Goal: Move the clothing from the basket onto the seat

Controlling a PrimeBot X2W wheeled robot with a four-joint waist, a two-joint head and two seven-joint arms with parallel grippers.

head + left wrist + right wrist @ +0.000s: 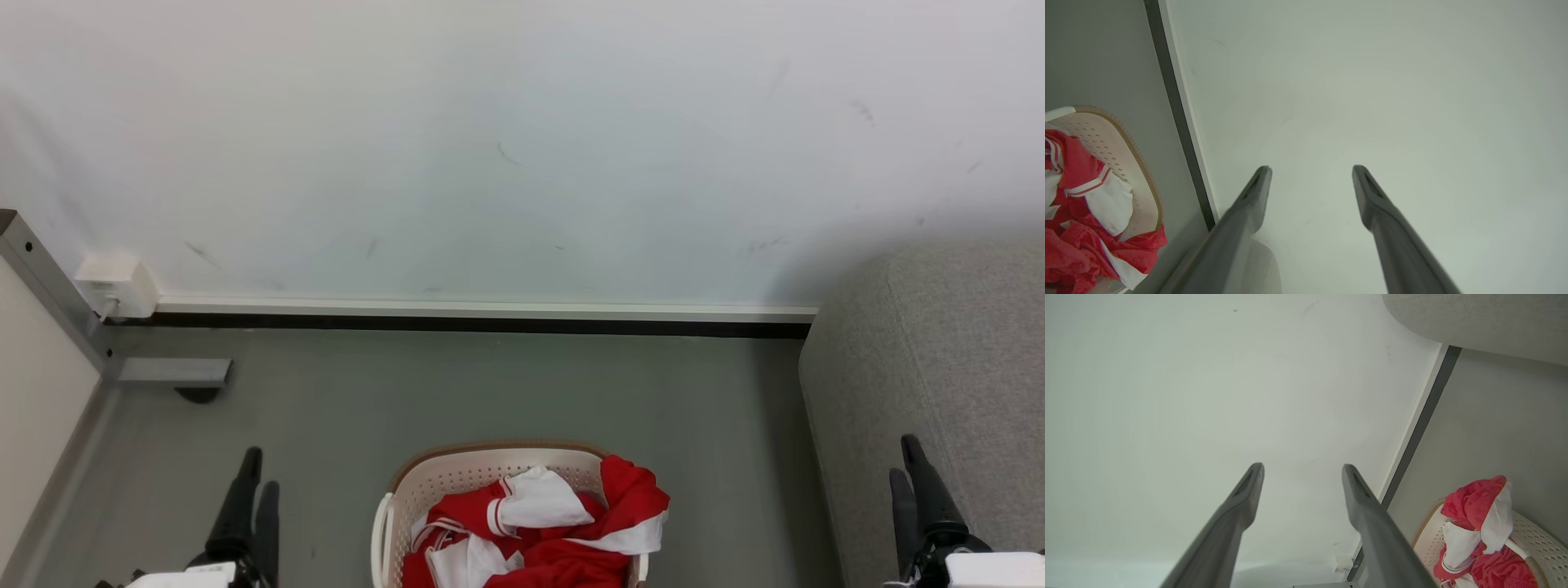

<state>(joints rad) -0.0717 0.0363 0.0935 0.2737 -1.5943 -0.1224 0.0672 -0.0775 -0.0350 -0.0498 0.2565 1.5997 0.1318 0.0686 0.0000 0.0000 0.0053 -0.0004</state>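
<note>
Red-and-white clothing [539, 531] heaped in basket [457, 472], basket on floor [490, 392] beside seat [922, 367], one garment draped over seat-side rim, left claw [1311, 168] released, empty, right claw [1302, 465] released, empty.

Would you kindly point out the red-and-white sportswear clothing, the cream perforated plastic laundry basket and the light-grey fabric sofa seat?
red-and-white sportswear clothing [535, 535]: head view, red fold mid-pile.
cream perforated plastic laundry basket [457, 478]: head view, far inner wall.
light-grey fabric sofa seat [939, 351]: head view, rounded side.
</note>
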